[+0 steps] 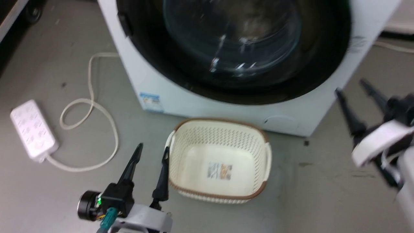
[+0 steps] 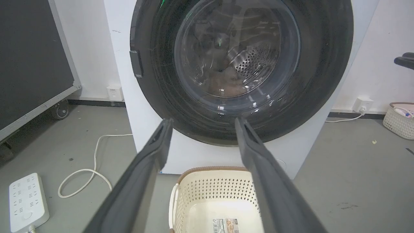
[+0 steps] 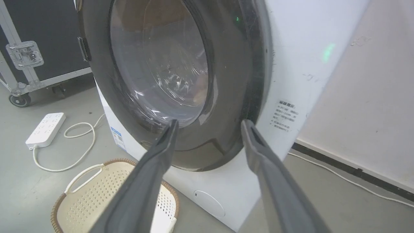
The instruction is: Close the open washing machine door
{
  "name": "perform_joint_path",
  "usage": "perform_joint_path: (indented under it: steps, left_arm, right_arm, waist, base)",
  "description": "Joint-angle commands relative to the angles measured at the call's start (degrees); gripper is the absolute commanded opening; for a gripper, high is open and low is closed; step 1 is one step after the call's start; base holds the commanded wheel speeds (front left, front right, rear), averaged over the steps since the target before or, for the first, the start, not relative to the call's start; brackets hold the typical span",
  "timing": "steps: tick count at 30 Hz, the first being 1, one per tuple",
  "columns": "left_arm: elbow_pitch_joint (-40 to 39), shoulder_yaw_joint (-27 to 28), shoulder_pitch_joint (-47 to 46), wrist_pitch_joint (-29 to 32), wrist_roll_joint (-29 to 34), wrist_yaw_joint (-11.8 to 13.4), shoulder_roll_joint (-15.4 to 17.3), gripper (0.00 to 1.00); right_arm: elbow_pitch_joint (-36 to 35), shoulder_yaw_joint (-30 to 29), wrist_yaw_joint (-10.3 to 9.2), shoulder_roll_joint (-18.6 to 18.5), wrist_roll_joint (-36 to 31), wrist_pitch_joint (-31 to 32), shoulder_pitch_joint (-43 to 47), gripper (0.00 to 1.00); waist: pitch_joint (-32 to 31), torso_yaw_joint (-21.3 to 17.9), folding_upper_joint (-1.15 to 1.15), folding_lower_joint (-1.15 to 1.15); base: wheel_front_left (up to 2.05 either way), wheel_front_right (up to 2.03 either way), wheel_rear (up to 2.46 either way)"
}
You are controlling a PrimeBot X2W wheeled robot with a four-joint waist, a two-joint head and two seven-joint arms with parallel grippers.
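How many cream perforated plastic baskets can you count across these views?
2. One cream perforated plastic basket sits on the floor in front of the white washing machine; the second basket stands by the wall, at the left wrist view's right edge. Others may be hidden.

Grey floor (image 1: 48,200) — white walls (image 2: 378,64).

We see a cream perforated basket (image 1: 213,132) on the grey floor (image 1: 307,194). Left of it lies a white power strip (image 1: 32,129) with its looped cord (image 1: 91,81); farther left stands a black wheeled case (image 2: 32,55).
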Motion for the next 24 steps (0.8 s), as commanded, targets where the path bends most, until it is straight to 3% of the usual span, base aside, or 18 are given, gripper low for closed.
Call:
perform_joint_path:
  steps: [1,8,15,24]
  left_arm:
    - [0.28,0.92,1.23,-0.30,-0.30,-0.34,0.40,1.00]
    - [1.28,2.92,4.36,-0.30,-0.84,-1.66,0.78,1.00]
    - [2.16,4.03,6.19,-0.30,-1.29,-2.40,0.67,1.00]
    - [3.74,4.79,7.01,-0.30,-1.63,-2.15,0.26,1.00]
  right_arm:
    - [-2.68,-1.69,-0.05,1.84,-2.65,-0.39,4.26,1.00]
    - [-16.46,-13.95,-0.05,10.40,-13.56,-0.44,20.93,1.00]
    - [-24.57,-22.57,-0.05,20.59,-21.29,-0.45,32.15,1.00]
    - [-26.05,-23.37,-0.05,23.67,-23.06,-0.45,36.81,1.00]
  waist:
    - [-4.40,-4.03,0.00,0.01]
    - [-7.45,-6.44,0.00,0.01]
    - [-9.02,-6.54,0.00,0.01]
    - [-9.93,-5.78,0.00,0.01]
  base:
    - [0.00,0.00,0.00]
    - [0.00,0.00,0.00]
    - [0.00,0.00,0.00]
    - [0.00,0.00,0.00]
